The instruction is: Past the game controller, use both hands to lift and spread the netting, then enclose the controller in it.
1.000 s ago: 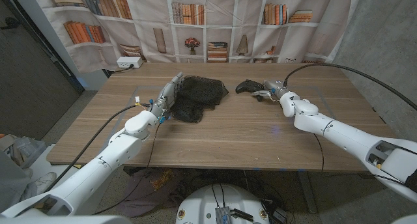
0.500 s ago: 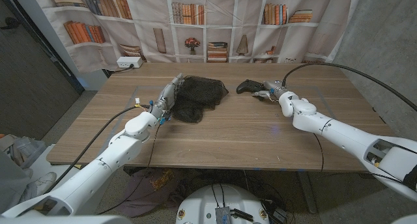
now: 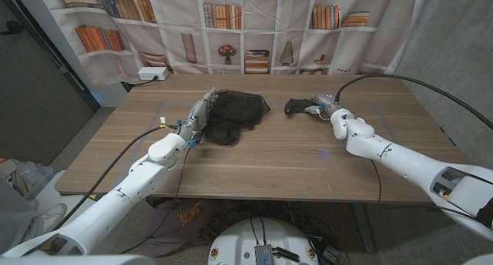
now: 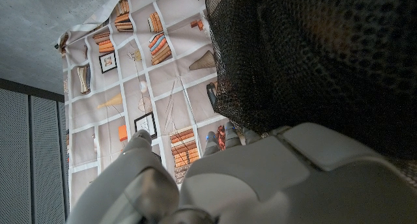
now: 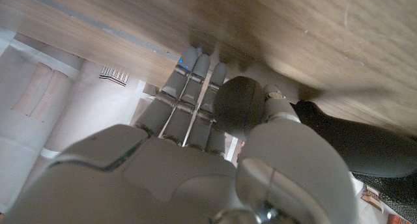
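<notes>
The black netting lies in a crumpled heap on the wooden table, left of the middle. My left hand reaches along the heap's left edge with its fingers stretched out and touching the mesh, which hangs close over this hand as dark netting in the left wrist view. The black game controller sits to the right of the netting. My right hand is at its right end. In the right wrist view its fingers and thumb wrap one rounded grip of the controller.
A white power strip sits at the table's far left corner. A printed bookshelf curtain hangs behind the table. A black cable arcs over the right side to my right arm.
The controller has shifted slightly to the right and turned in my right hand. The left hand and the netting have stayed put.
</notes>
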